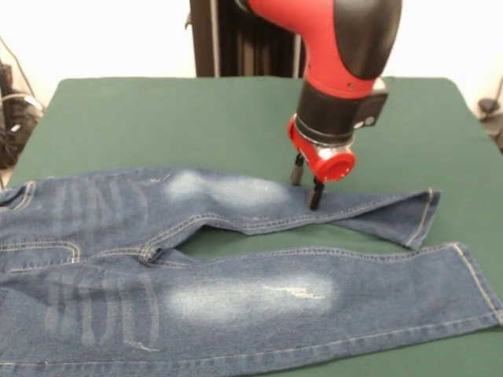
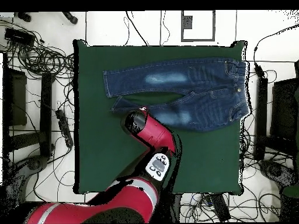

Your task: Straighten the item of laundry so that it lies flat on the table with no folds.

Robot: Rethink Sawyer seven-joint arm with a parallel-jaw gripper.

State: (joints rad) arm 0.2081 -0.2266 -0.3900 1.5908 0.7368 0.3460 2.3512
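Nearly flat, one leg askew

Front view first: the claw stands on the upper edge of the far leg of the jeans, below the knee fade; two dark fingers show a wide gap between them, so I judge them almost fully open, though whether cloth lies between the tips I cannot tell; the near leg lies in front of the claw, spread fairly smooth; the far leg bends under the claw and runs slantwise to its hem, off to one side. A pull from this edge could, I think, drag the whole garment across the table instead of straightening the leg, since only friction holds the waist; a shallow hold could also slip off the seam. The waistband is cut off at the picture's edge.

Overhead view: the arm covers the claw wholly; the jeans lie across the table's far half, both legs pointing one way, the waistband at the opposite end; the contact point is hidden.
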